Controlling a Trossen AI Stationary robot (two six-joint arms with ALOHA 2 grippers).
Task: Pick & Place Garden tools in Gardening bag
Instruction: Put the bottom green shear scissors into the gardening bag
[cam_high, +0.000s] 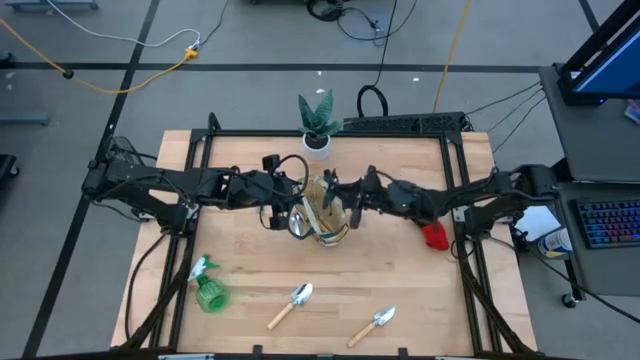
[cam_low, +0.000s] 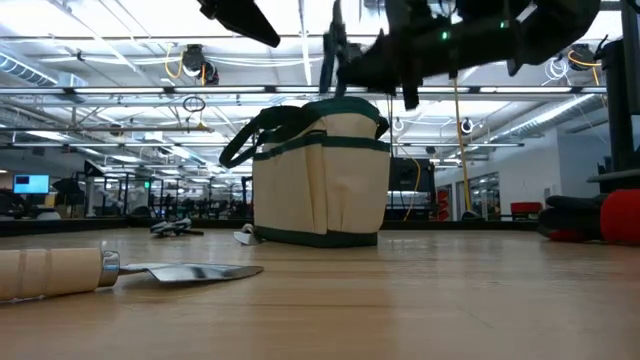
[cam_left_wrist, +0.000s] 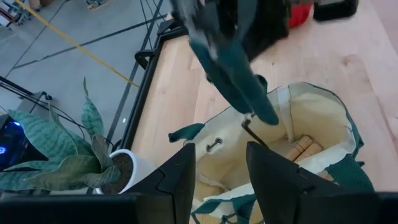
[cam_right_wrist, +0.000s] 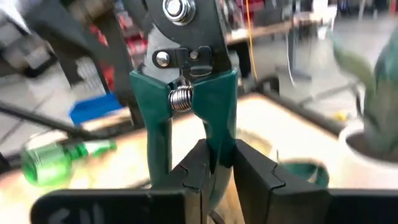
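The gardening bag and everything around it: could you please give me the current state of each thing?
Gardening bag: upright, open, wooden handles inside.
Pruners: held over the bag by the right gripper.
Left gripper: open, empty, above the bag.
Two trowels: lying flat on the table.
Spray bottle: lying on its side.
Red item: on the table.

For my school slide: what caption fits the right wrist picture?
Right gripper holds green-handled pruners above the gardening bag.
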